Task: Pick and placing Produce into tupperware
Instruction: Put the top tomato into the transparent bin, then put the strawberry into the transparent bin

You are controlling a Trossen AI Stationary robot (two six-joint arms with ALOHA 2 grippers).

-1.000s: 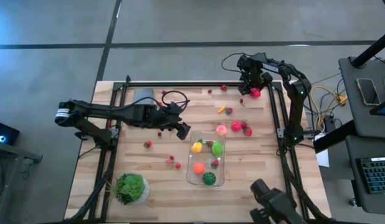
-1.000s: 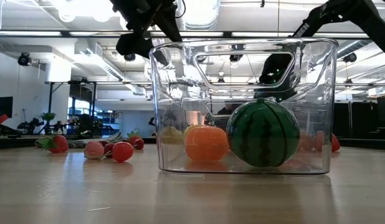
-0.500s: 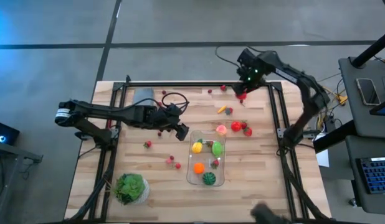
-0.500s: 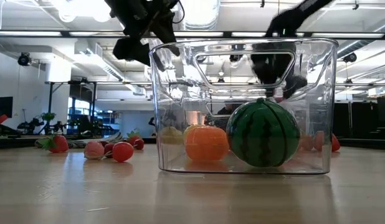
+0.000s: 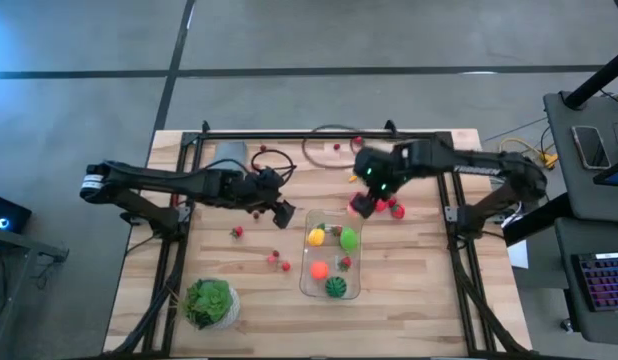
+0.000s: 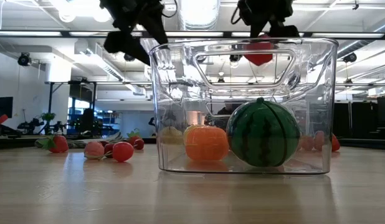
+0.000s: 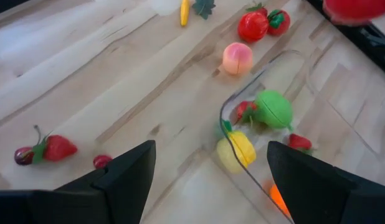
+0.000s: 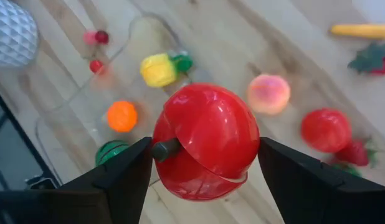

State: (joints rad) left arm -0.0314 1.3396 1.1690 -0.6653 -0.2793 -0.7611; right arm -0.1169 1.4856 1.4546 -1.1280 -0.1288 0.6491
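The clear tupperware (image 5: 331,255) stands on the table's near middle. It holds a yellow piece (image 5: 316,236), a green piece (image 5: 348,238), an orange (image 5: 319,269), a striped green ball (image 6: 263,134) and a small strawberry. My right gripper (image 5: 364,200) hangs over its far end, shut on a round red fruit (image 8: 205,140). My left gripper (image 5: 286,213) hovers open and empty just left of the tupperware. A peach (image 7: 237,58), red pieces (image 5: 394,208) and small berries (image 5: 279,262) lie loose on the table. My right gripper pinches the round red fruit by its two opposite sides (image 8: 251,146) between its two fingers. The fingers slant down from above. The fruit is lifted clear, above the tupperware's far rim (image 6: 242,43), its dark stem (image 8: 164,149) pointing sideways toward one finger.
A leafy plant in a white pot (image 5: 210,303) stands at the near left corner. A grey cloth lies at the far left. A yellow piece (image 5: 356,176) and berries (image 5: 358,141) lie near the far edge. Cables run over the far side.
My right gripper has swung from the table's far right corner toward the left and near side, rising and turning, and now hangs over the tupperware's far end. The red fruit has travelled with it, clear of the table.
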